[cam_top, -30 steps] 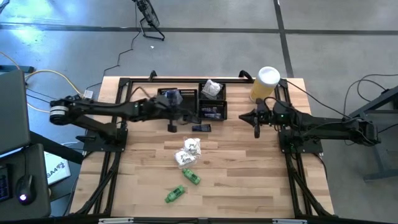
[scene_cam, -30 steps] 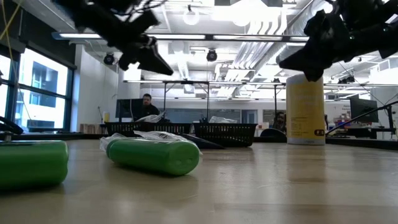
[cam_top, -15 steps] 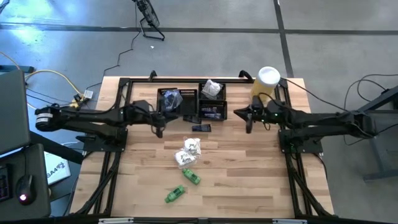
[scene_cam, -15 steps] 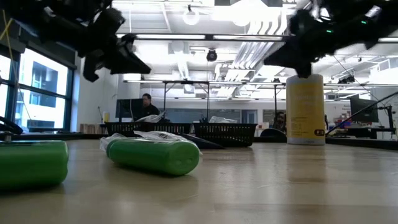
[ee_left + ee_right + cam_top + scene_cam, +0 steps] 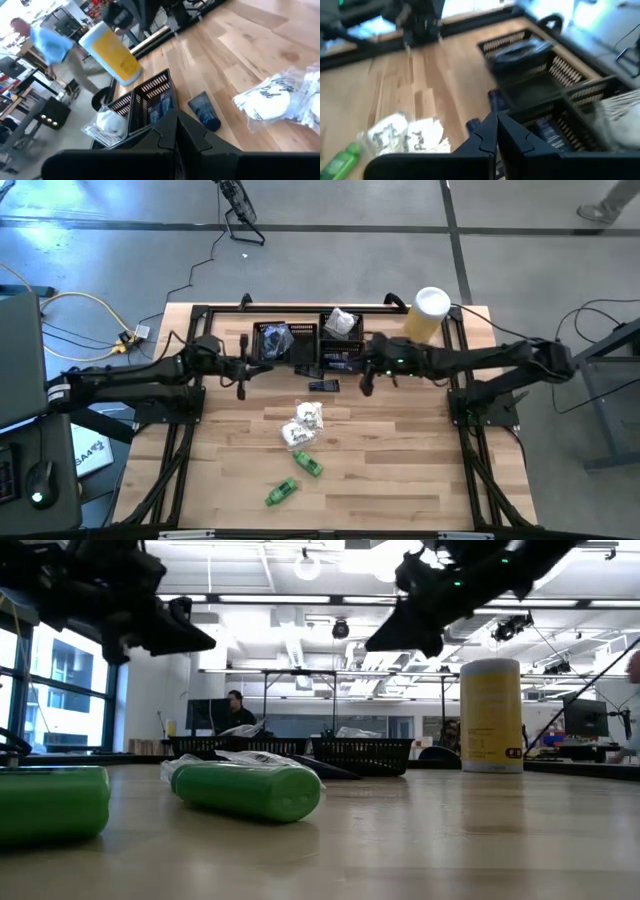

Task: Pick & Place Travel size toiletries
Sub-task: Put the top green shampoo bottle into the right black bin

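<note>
Dark blue tube (image 5: 323, 386) lies on table (image 5: 400, 470) just before mesh trays (image 5: 308, 346) | white sachets (image 5: 304, 423), green tubes (image 5: 292, 478) nearer front | right gripper (image 5: 366, 385) beside blue tube, fingers together | left gripper (image 5: 241, 387) near left tray, fingers together

The desk (image 5: 400, 470) is made of light wood planks and sits in a black metal frame. Under it is a gray floor (image 5: 330, 260) with dark lines across it. Cables (image 5: 70, 305) lie on the floor to one side. Behind the desk is a big room. Its ceiling (image 5: 300, 600) has pipes and bright round lamps (image 5: 307, 567). A tall window (image 5: 55, 690) lets in daylight. A person (image 5: 236, 710) sits far back.
</note>
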Robot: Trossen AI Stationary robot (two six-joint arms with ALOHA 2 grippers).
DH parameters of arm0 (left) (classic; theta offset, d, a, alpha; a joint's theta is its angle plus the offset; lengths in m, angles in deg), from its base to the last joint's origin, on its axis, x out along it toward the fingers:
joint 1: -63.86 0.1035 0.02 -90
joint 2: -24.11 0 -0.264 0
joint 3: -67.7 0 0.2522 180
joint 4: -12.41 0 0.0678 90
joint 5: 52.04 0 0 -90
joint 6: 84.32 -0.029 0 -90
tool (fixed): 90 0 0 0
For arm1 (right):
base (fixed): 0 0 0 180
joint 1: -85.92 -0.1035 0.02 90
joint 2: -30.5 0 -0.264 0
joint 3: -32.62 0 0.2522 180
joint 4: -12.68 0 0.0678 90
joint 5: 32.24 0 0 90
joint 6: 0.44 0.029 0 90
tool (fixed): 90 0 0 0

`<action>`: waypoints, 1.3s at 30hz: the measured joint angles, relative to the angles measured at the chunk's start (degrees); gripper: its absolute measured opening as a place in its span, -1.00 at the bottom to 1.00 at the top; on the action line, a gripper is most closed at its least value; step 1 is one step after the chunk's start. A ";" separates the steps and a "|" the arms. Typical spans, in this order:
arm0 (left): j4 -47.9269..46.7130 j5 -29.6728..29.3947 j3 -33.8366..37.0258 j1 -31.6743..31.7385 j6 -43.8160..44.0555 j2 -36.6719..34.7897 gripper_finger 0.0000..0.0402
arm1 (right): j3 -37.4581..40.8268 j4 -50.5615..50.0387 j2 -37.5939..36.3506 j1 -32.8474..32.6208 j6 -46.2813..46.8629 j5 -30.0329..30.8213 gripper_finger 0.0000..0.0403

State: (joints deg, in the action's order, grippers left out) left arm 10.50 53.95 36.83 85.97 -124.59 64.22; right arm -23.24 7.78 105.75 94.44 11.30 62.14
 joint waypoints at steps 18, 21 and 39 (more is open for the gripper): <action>-10.89 -0.05 -0.01 0.00 -0.48 -9.30 -1.00 | -21.90 -20.48 17.74 -9.33 3.15 0.55 -0.99; -11.17 -0.09 -0.01 0.00 -0.51 -9.22 -1.00 | -23.70 -21.99 18.89 -11.19 1.93 1.35 -0.99; -12.06 -0.20 -0.01 0.00 -0.56 -9.22 -1.00 | -23.81 -21.38 18.96 -22.18 16.81 2.21 -0.99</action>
State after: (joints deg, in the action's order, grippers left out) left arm -1.56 53.75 36.82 85.97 -125.14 55.00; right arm -47.05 -13.60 124.71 72.27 28.11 64.35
